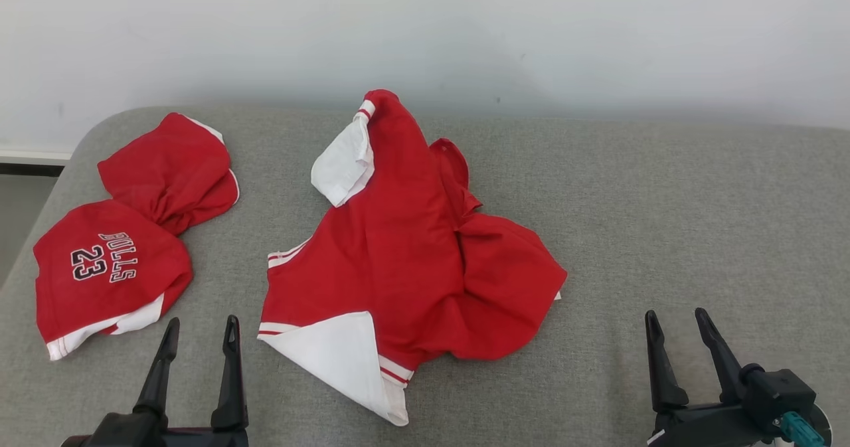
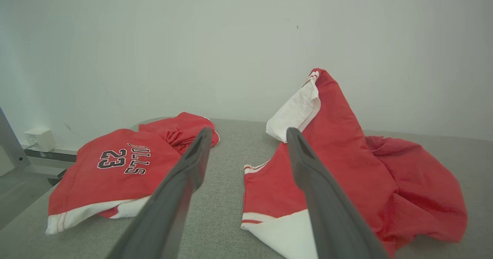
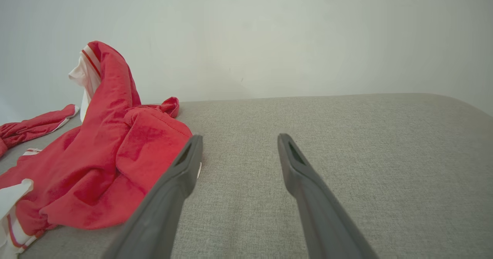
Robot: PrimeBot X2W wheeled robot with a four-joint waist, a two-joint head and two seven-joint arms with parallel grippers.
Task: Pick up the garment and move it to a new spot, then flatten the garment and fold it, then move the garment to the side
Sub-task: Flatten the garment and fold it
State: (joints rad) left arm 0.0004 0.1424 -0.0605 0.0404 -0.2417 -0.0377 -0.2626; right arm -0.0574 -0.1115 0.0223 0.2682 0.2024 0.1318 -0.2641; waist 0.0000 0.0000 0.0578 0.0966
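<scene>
While the left pincer and right pincer gape empty, pinching one loose layer could bunch the garment.

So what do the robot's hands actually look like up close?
The left gripper and right gripper each have two long, dark grey fingers tapering to slotted tips, on a black base. A teal connector sits behind the right one.

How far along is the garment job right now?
Barely started. The 23 jersey sits loosely bundled at the left, perhaps set aside already. Nothing is in hand: left claw and right claw hang open, clear of cloth. The middle jersey lies crumpled, hems turned up; picking up, flattening, folding and moving all remain.
</scene>
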